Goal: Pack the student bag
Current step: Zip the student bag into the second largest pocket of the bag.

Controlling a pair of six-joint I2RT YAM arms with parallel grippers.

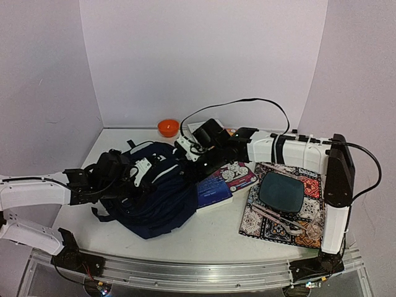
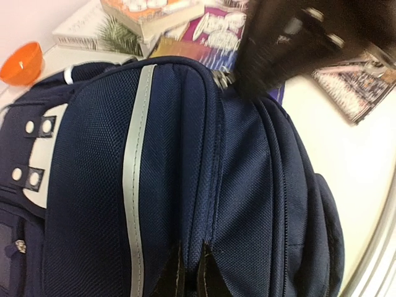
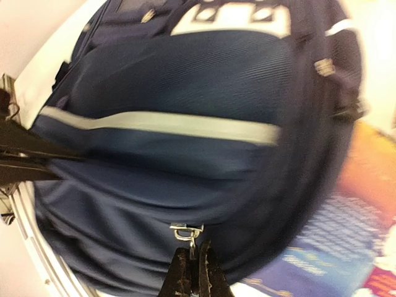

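Large navy-blue fabric backpack (image 1: 151,198), centre-left on white worktop (image 1: 204,238).
Pinched at zip-side fabric by left tool (image 2: 187,275), at silver metal zip pull (image 3: 187,232) by right tool (image 3: 193,272). Hold fabric taut; draw pull steadily along zip.

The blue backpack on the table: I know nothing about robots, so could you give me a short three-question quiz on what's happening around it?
1. True or false: the student bag stands upright on the patterned mat.
2. Pick one: what is the right gripper pinching? A) a book, B) a metal zipper pull on the bag, C) the mat's edge.
3. Fill in: the small bowl behind the bag, near the back wall, is ____ in colour.

Key:
1. False. The bag lies flat, off the mat and to its left.
2. B.
3. Orange.
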